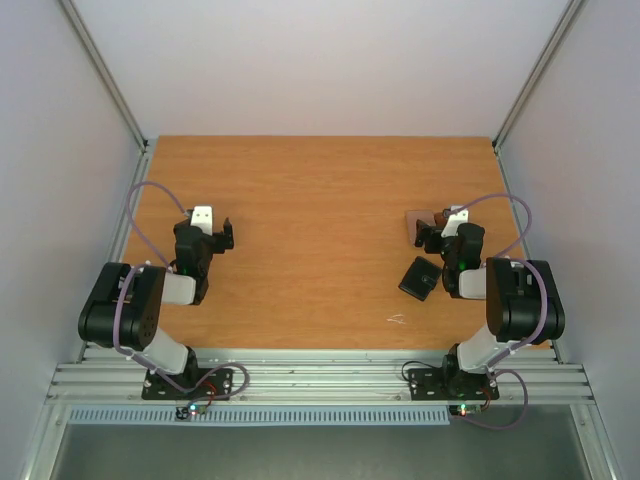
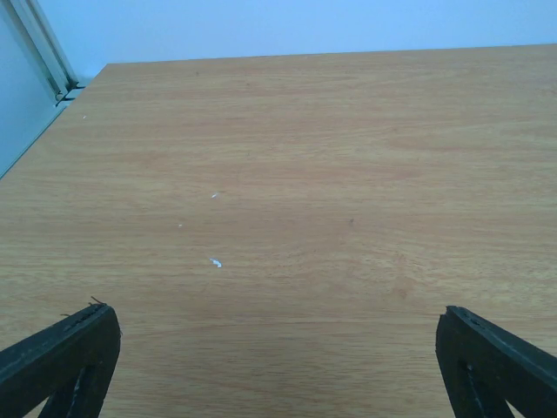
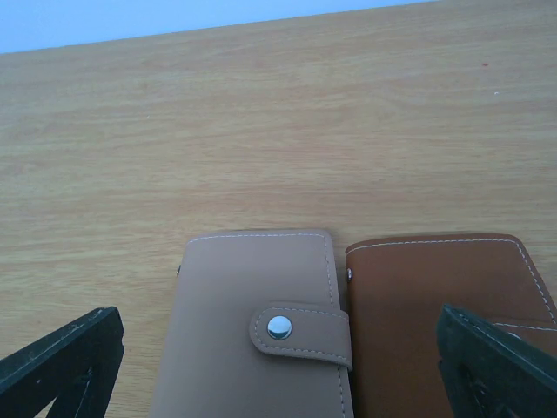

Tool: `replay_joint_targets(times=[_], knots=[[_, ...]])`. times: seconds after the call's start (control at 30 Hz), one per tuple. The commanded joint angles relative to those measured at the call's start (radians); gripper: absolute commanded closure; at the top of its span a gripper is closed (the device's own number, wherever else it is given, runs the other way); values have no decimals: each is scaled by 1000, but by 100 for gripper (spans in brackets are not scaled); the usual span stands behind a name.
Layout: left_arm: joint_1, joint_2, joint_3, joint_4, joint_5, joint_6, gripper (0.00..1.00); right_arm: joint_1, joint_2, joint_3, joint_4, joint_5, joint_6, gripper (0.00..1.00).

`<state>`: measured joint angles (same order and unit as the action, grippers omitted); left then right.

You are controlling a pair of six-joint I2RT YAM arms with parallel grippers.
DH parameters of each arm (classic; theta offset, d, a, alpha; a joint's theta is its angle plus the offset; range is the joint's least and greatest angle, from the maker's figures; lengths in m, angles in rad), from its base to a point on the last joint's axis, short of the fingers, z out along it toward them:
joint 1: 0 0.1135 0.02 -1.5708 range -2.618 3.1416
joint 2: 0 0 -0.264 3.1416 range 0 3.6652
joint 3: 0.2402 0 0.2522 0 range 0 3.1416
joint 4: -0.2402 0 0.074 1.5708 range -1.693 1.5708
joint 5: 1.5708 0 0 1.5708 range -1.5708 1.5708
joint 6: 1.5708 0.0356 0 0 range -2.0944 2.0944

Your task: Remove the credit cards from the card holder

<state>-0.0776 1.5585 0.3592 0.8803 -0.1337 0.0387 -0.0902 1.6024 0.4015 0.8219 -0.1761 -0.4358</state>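
Observation:
The card holder [image 1: 420, 277] lies shut on the wooden table, black side up, just left of my right arm. No credit cards show in any view. My right gripper [image 1: 438, 228] is open and empty, beyond the holder and low over two wallets, one taupe and one brown. In the right wrist view my right gripper [image 3: 278, 383] has its jaws wide apart on either side of the taupe wallet and the brown one [image 3: 435, 313]. My left gripper [image 1: 214, 227] is open and empty over bare table at the left, and its wrist view [image 2: 278, 383] shows only wood.
The table [image 1: 320, 200] has walls at the back and both sides, with metal rails at the corners. A small white scratch mark [image 1: 397, 320] is on the wood near the front. Small white specks [image 2: 215, 262] lie ahead of the left gripper.

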Motion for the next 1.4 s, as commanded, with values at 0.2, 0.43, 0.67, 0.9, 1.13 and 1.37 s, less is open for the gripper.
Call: replay_joint_targets(times=[0.2, 0.43, 0.67, 0.9, 1.13, 1.37], knots=[[6, -27, 6, 74, 10, 12, 1, 14, -13, 27, -3, 43, -17, 1], [7, -339, -3, -112, -37, -12, 1, 7, -314, 57, -257, 294, 109, 1], [7, -566, 362, -855, 114, -121, 1, -9, -582, 349, -895, 72, 289, 1], [7, -691, 435, -1071, 338, -284, 1, 143, -422, 760, -1818, 372, 481, 2], [2, -727, 425, -1158, 324, -591, 1, 330, -276, 693, -2078, 425, 713, 1], [-29, -728, 404, -1172, 350, -577, 1, 364, -162, 537, -1862, 237, 758, 2]])
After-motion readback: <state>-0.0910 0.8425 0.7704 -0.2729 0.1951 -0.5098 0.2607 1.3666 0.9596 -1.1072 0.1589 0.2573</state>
